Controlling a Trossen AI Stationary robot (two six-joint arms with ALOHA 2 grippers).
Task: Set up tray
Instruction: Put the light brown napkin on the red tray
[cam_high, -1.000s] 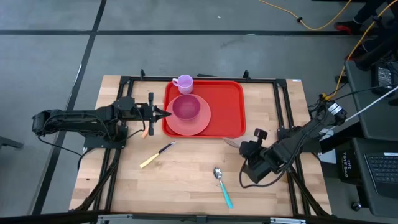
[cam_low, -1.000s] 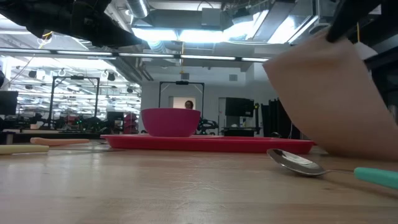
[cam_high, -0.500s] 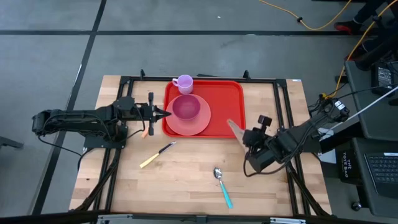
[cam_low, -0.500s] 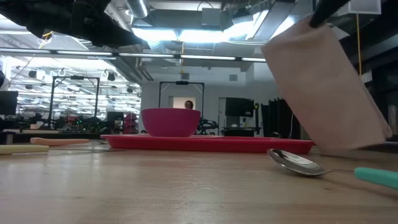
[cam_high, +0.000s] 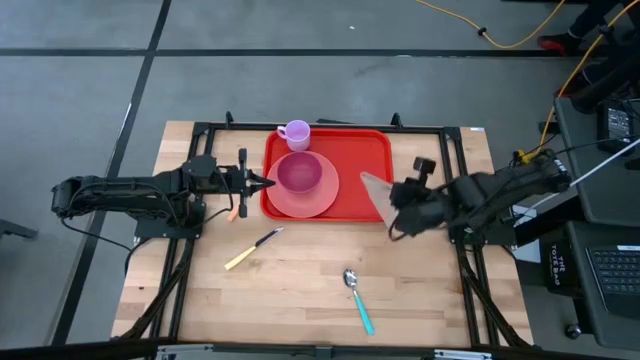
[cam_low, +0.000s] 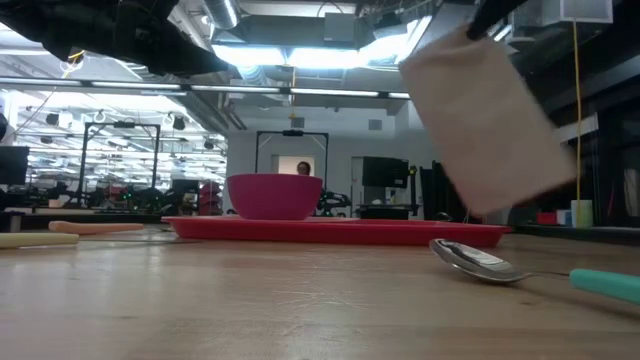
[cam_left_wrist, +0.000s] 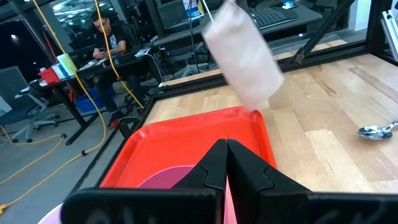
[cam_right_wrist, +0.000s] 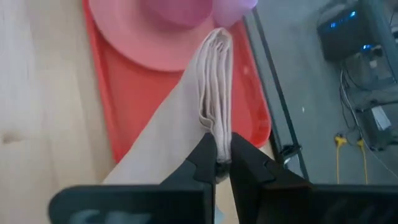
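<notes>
On the wooden bench (cam_high: 300, 290), the left gripper (cam_high: 268, 182), fingers together, rests at the left rim of the large flat bright red plastic tray (cam_high: 362, 170), while the right gripper (cam_high: 392, 196), clamped on a folded beige cloth napkin (cam_high: 376, 188), holds it over the tray's right edge.

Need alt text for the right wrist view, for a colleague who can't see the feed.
The right hand is shut on a folded beige napkin, holding it above the red tray. Beyond the napkin, a pink plate with a magenta bowl sits on the tray, with wooden tabletop beside it.
</notes>
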